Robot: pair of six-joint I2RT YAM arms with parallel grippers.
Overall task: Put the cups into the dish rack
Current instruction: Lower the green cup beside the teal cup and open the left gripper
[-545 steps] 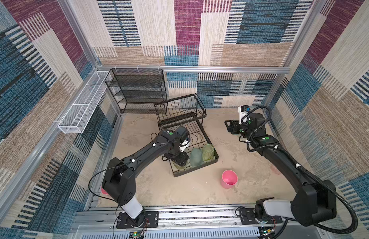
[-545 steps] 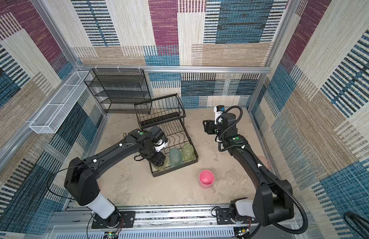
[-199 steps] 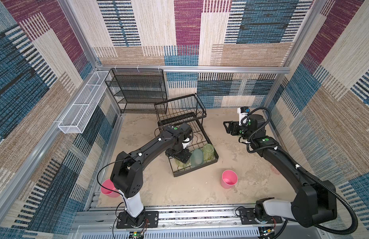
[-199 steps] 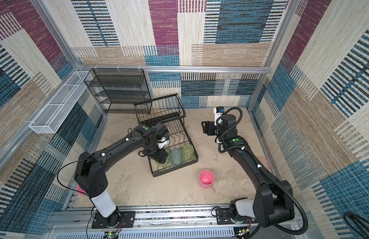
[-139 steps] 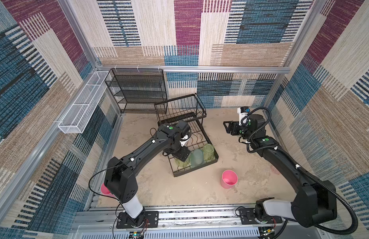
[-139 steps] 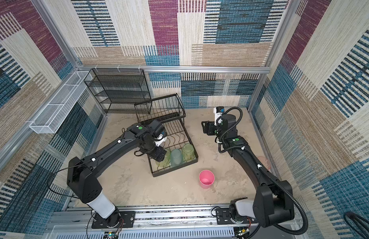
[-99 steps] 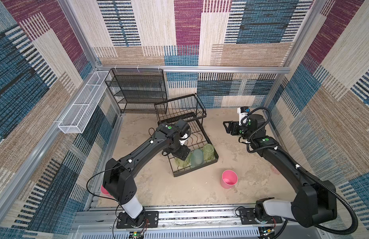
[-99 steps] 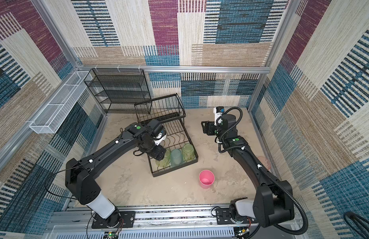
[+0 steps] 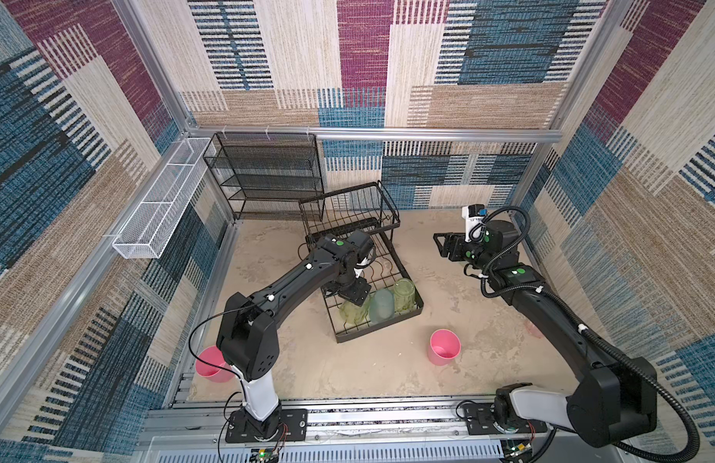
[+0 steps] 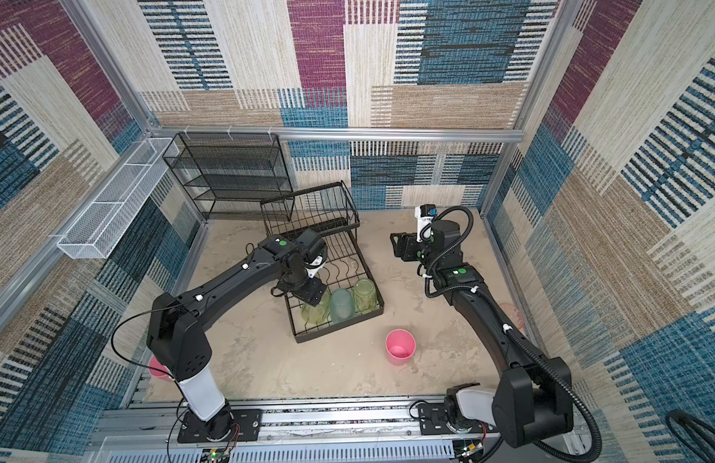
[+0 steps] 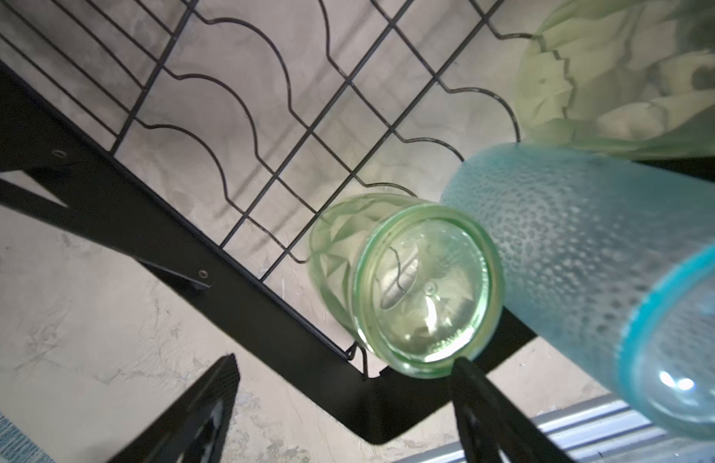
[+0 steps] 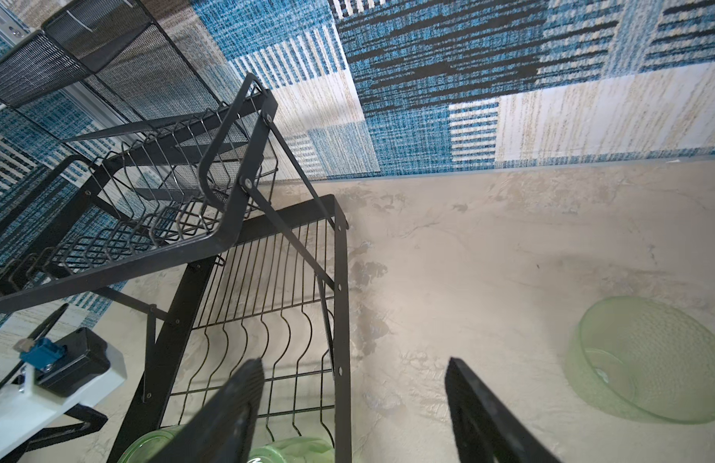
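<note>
Green cup (image 11: 408, 288) beneath left claw (image 11: 344, 362)

Left gripper (image 11: 344, 364) gapes — right gripper (image 12: 354, 364) too (aloft).

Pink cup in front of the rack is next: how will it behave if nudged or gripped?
The pink cup looks like plain plastic, so probably light and easily slid. It stands upright, mouth up, so a high nudge may tip it; its round wall would then likely roll.

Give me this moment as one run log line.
left jaws: open over upside-down yellow-green cup in dish rack | right jaws: open, empty | pink cup: outside rack
</note>
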